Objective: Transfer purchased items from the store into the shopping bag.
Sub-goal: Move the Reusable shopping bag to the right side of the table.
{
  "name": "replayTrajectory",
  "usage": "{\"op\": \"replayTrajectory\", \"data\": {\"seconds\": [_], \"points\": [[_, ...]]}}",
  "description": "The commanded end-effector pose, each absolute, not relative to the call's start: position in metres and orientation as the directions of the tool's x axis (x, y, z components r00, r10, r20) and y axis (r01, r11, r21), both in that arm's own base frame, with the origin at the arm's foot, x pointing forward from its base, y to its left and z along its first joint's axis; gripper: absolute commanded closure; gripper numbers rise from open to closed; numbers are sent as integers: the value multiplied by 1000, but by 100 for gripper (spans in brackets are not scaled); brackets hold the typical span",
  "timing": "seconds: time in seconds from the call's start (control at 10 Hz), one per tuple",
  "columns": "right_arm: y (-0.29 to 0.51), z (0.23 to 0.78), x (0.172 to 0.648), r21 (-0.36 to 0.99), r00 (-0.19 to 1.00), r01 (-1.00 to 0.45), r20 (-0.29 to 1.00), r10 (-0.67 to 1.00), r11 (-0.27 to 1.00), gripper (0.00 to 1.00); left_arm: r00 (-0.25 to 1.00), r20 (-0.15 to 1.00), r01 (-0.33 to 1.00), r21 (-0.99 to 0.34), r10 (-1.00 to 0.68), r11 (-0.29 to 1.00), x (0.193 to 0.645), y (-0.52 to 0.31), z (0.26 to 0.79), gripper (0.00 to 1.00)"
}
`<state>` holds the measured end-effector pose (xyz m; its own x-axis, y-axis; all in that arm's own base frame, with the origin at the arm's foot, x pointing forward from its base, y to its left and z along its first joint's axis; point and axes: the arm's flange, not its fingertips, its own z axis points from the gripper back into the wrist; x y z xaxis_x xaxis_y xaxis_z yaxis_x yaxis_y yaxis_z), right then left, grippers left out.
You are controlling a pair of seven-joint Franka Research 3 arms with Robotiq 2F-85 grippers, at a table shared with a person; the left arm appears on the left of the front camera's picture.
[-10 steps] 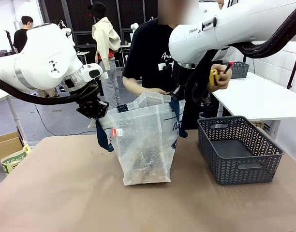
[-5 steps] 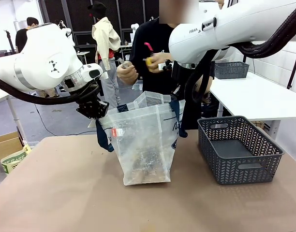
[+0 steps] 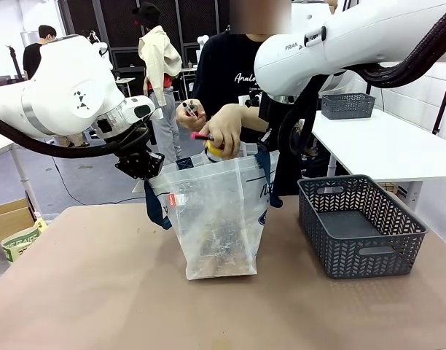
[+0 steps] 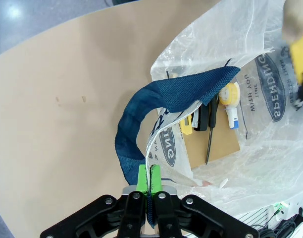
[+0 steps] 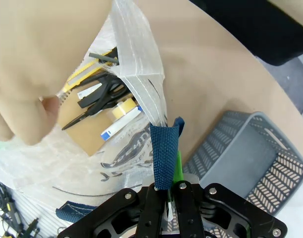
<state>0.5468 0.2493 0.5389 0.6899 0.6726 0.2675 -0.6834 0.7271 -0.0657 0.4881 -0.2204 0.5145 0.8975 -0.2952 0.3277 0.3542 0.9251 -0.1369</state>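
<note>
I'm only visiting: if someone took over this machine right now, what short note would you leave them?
Left gripper: shut on one navy handle of the translucent whitish plastic shopping bag.
Right gripper: shut on the other navy handle; the bag's mouth stands open.
Person's hand: holds a small yellow-and-black object at the bag's mouth.
Done: flat brown cardboard box lies in the bag.
Left: that object goes in; the dark grey lattice plastic basket looks bare.
</note>
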Motion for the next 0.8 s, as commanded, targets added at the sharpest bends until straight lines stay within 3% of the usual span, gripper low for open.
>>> {"op": "replayTrajectory", "data": {"seconds": [0.0,0.7], "points": [[248,538,547,-65,696,-677,269,666,733,100,901,330,339,-136,-280,931,489,-220,515,100],[248,538,547,-65,696,-677,269,666,733,100,901,330,339,-136,-280,931,489,-220,515,100]]}}
